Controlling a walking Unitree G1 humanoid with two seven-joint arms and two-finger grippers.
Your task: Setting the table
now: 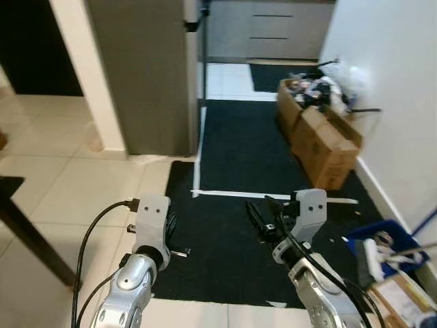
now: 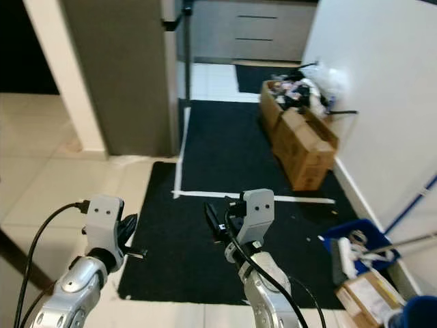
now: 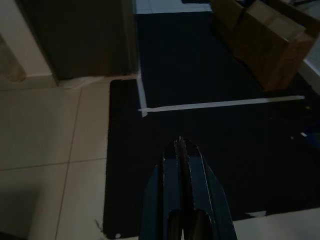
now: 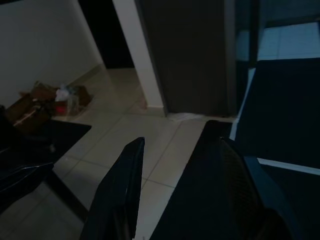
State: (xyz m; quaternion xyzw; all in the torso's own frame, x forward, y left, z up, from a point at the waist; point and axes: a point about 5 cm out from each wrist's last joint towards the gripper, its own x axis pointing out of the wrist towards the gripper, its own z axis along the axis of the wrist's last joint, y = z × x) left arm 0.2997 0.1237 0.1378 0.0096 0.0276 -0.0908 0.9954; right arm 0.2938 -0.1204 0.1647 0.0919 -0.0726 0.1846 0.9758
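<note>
A black floor mat (image 1: 246, 205) crossed by strips of white tape (image 1: 273, 196) covers the middle of the view, running off toward 12 o'clock past pale floor tiles (image 1: 61, 184). At 11 o'clock stands a tall grey cabinet (image 1: 147, 68), with grey drawers (image 1: 273, 27) behind it at 12 o'clock. Along the white wall (image 1: 396, 82) at 2 o'clock sit brown cardboard boxes (image 1: 324, 140), the far one full of clutter. A blue bin (image 1: 379, 239) with cleaning tools lies at 4 o'clock. A dark table edge (image 1: 10, 188) and its leg enter at 9 o'clock.

The left gripper (image 1: 167, 232) hangs at 7 o'clock above the mat's near edge; its wrist view shows the 2 fingers (image 3: 172, 185) pressed together, holding nothing. The right gripper (image 1: 263, 219) sits at 5 o'clock over the mat, its 2 fingers (image 4: 125, 180) spread well apart, holding nothing.

No tableware can be made out.
</note>
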